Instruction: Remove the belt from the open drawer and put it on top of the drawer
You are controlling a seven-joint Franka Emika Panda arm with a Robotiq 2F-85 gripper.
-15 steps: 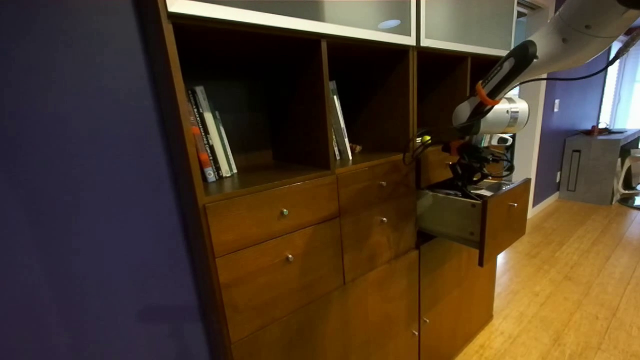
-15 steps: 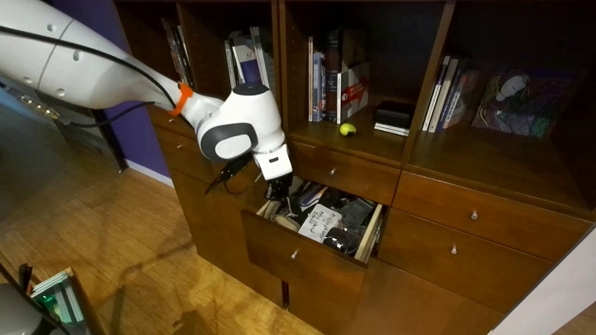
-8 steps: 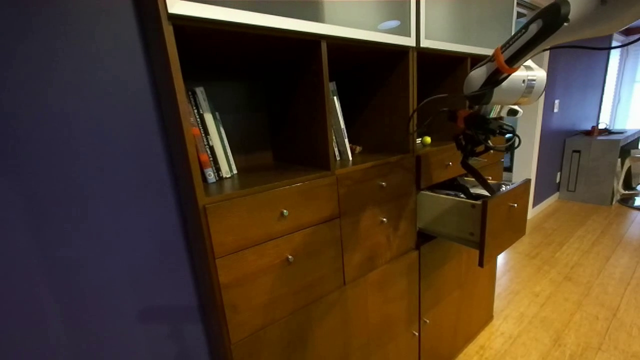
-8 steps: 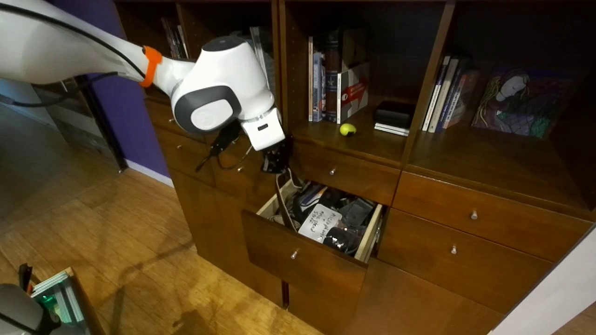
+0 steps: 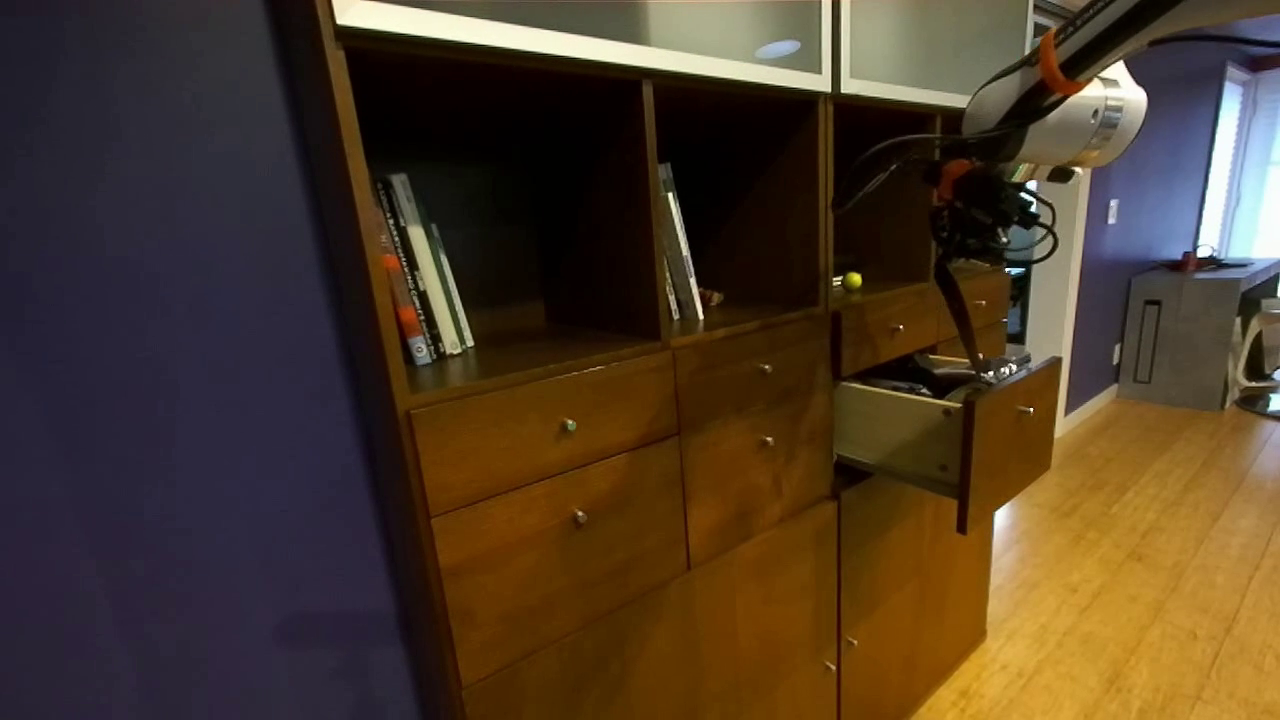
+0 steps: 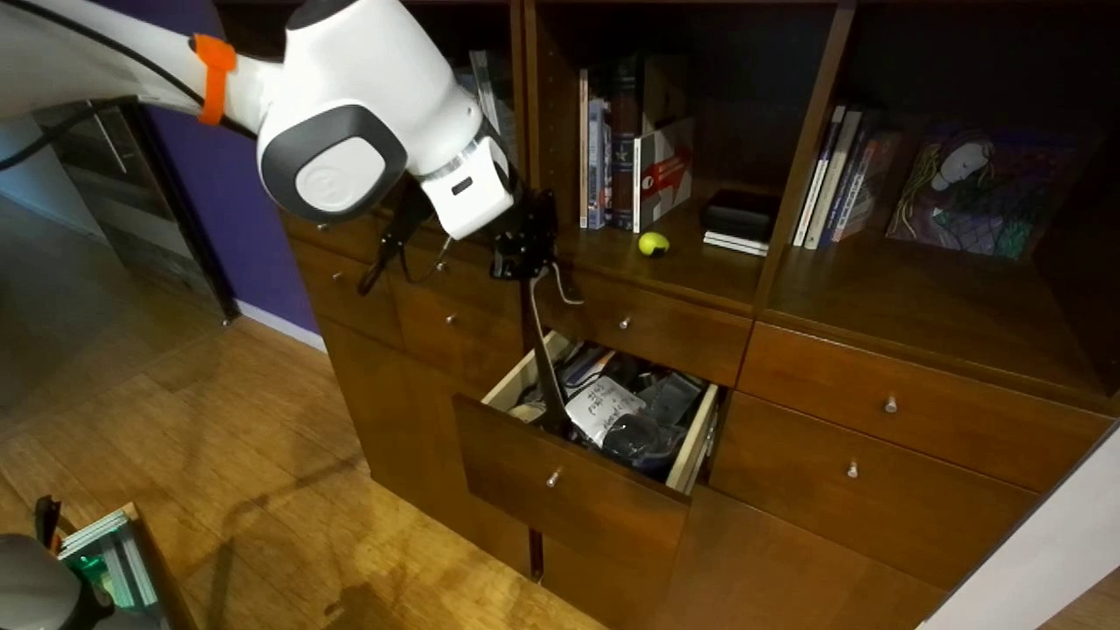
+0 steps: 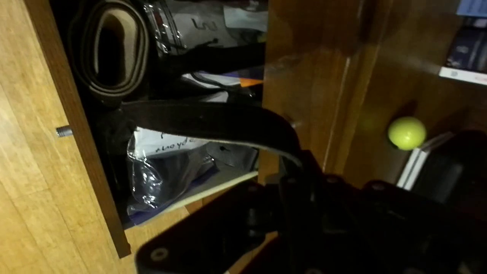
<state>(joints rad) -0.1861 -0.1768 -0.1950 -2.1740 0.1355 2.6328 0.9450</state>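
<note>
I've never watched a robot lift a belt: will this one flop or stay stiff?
Likely fairly floppy: the belt bends in an arc near the gripper. It may unroll, since a coil that seems part of it sits in the drawer.

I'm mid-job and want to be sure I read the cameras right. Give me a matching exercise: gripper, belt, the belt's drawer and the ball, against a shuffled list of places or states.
Things
1. gripper
2. belt
3. belt's drawer
4. ball

Places and states
A. yellow-green, resting on a shelf
B. pulled out, with one knob
C. shut on the belt
D. runs from inside the drawer up to the gripper

Right pairs: 1-C, 2-D, 3-B, 4-A
</note>
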